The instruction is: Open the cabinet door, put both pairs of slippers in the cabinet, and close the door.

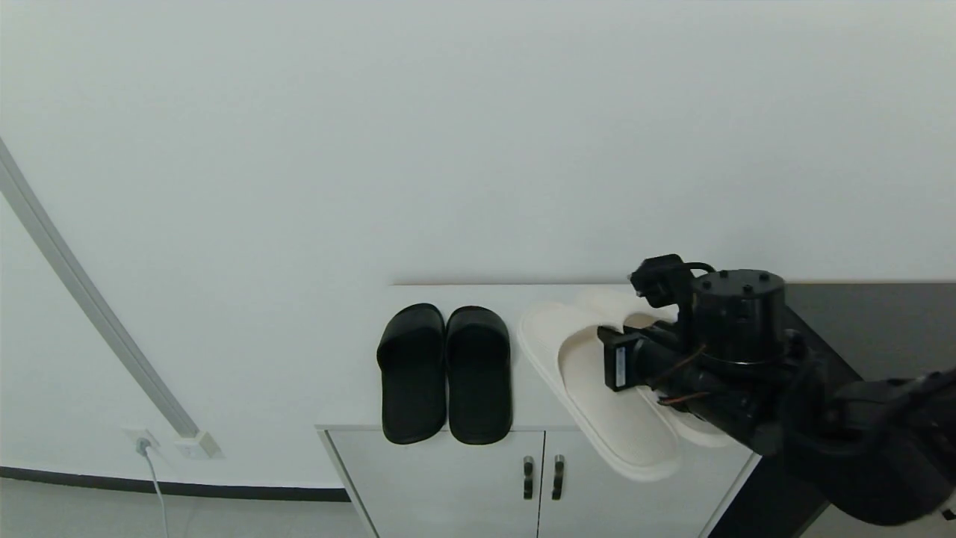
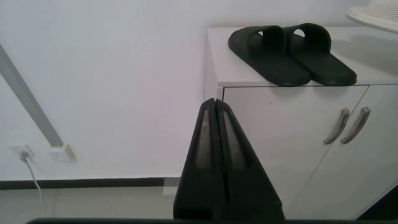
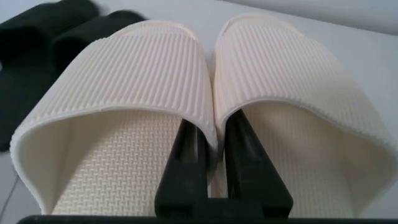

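A pair of black slippers (image 1: 447, 370) (image 2: 292, 53) lies side by side on the white cabinet's top (image 1: 534, 407), heels at the front edge. To their right is the pair of cream ribbed slippers (image 1: 597, 388) (image 3: 124, 81), with heels reaching out past the front edge over the right door. My right gripper (image 1: 650, 340) (image 3: 213, 134) is shut on the two inner strap edges, pinching them together. Both cabinet doors (image 1: 441, 478) are closed, with their two handles (image 1: 543, 477) (image 2: 348, 124) side by side. My left gripper (image 2: 216, 106) is shut and empty, low in front of the cabinet's left corner.
A white wall rises behind the cabinet. A dark surface (image 1: 881, 321) adjoins the cabinet on the right. Left of the cabinet there is open floor, with a wall socket and cable (image 1: 142, 444) (image 2: 23, 154) and a slanted grey rail (image 1: 89, 299).
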